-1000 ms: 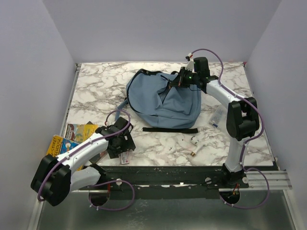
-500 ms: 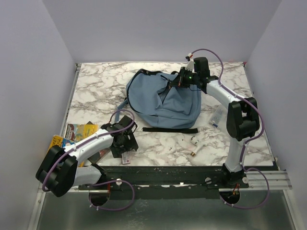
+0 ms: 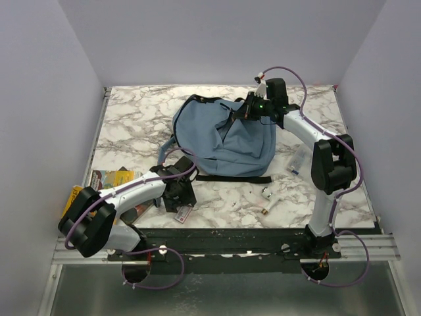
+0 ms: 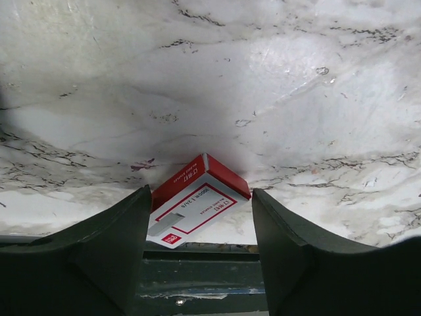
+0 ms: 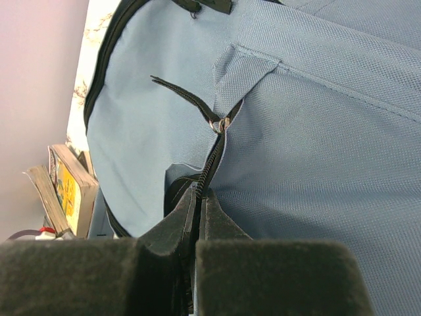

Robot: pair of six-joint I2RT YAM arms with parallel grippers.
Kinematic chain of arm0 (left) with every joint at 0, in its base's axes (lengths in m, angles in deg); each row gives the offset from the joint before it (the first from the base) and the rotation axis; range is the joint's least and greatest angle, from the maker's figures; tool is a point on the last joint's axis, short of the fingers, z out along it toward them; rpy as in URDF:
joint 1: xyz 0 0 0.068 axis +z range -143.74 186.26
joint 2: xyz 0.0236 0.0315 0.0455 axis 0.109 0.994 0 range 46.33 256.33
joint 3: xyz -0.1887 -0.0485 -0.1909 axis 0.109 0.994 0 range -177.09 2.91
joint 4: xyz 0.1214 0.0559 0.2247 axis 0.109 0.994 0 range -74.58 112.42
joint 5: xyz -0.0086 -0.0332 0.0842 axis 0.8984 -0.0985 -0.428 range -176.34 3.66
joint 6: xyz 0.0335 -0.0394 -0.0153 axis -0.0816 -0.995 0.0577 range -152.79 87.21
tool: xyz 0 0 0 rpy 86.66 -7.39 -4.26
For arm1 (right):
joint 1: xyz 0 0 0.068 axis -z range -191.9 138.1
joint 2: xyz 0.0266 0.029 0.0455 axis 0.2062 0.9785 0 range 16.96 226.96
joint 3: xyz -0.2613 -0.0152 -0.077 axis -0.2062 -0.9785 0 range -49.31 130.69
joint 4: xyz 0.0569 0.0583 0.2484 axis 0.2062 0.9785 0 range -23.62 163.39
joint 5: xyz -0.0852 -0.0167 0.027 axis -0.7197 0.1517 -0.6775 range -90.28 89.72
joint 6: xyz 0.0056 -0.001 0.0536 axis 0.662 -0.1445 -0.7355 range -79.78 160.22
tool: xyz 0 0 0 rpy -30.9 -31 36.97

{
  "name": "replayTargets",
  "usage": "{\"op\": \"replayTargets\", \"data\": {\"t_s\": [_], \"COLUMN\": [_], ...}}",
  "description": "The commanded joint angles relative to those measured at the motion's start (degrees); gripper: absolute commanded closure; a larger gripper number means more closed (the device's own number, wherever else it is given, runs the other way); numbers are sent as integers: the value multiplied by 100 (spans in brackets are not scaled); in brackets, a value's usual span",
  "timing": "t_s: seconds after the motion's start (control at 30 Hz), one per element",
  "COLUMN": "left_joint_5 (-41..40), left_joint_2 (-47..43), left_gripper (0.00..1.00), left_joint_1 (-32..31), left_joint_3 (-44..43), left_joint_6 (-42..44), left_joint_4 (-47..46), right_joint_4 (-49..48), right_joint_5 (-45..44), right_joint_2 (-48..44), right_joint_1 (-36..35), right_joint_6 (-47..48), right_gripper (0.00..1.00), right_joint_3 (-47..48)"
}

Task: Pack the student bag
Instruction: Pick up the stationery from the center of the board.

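One student bag (image 3: 217,138) lies flat, long axis running left to right, its opening near the middle. The right pincer (image 3: 238,113) is closed on its zipper edge. The left pincer (image 4: 200,192) stands open astride one red box (image 4: 191,209).

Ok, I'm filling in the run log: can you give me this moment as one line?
left fingers: open, straddling box | right fingers: shut on bag at zipper | bag: on table

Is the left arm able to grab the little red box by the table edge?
Probably yes. The left hand is open with a finger on each side of the red box, which lies on the table by its near edge, and nothing else sits between them.
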Motion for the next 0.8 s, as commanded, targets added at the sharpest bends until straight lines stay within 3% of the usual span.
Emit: {"op": "replayTargets", "data": {"t_s": [0.0,0.1,0.2,0.43,0.77], "left_joint_5": [31,9,30,64,-206], "left_joint_2": [99,7,-38,293,794], "left_gripper": [30,19,17,34,50], "left_joint_1": [-102,-130,-212,-609,-630], "left_joint_3": [16,99,168,93,-350], "left_joint_6": [97,172,244,239,194], "left_joint_4": [17,32,39,87,93], "right_joint_4": [-300,-304,-318,-326,-326], "right_joint_5": [178,196,191,202,191], "right_joint_2": [-276,-250,-241,-227,-240], "right_joint_1": [-60,-59,-61,-56,-56], "right_joint_6": [17,10,0,1,1], "right_gripper": [99,99,99,99,99], "right_joint_3": [-29,-29,-29,-38,-49]}}
